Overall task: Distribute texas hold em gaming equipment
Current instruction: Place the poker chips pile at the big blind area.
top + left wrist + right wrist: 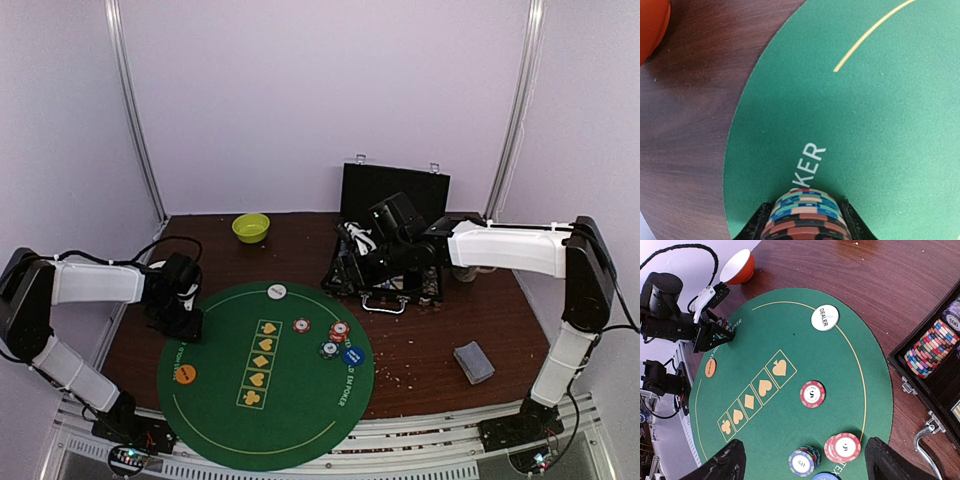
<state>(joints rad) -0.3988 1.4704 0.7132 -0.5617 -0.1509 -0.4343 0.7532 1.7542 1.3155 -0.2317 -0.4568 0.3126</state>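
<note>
Over mat (880,125): chip stack (807,212) lengthwise in left gripper (806,222)

The left arm (95,283) and the right arm (510,248) each had smooth white shells over their long links, joined by chunky black joint housings. Thin black cables (165,240) looped beside the left arm's wrist. Both arms ended in matte black jaws with wedge-shaped fingers (722,465) and stood on black bases (515,432) at the near edge.
</note>
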